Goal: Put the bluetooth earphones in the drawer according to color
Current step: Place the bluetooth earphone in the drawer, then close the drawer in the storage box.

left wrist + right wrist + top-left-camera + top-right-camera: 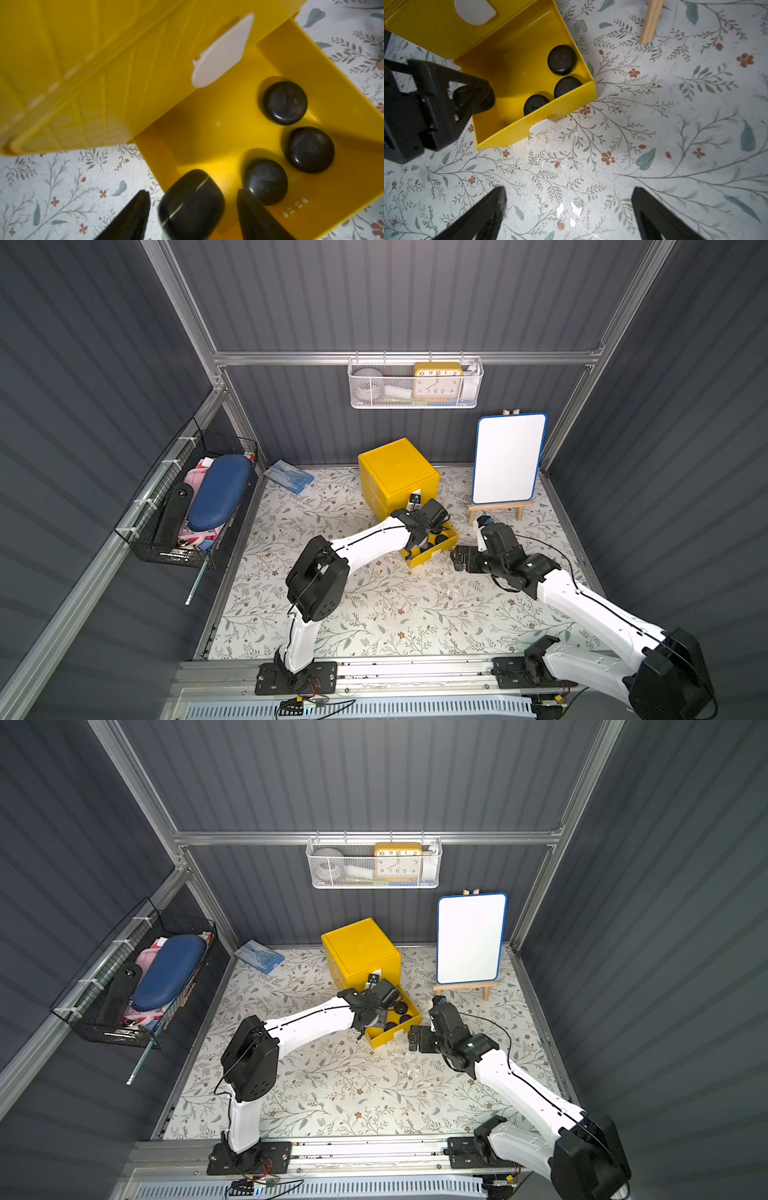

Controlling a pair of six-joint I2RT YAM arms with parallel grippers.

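While the left pincer (192,192) stands released, gaps showing either side of the glossy black pebble-shaped earphone case (191,209) between its jaws, that case is at a corner of the pulled-out yellow plastic bottom drawer (218,124), where three more black cases (310,149) lie. The right pincer (569,189) gapes empty over the floral mat (654,124). No white or pink cases show; black seems nearly done, the rest untellable

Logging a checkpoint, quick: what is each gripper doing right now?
Left gripper: open, a black earphone case loose between its fingers, over the yellow drawer.
Right gripper: open, empty, above the table.
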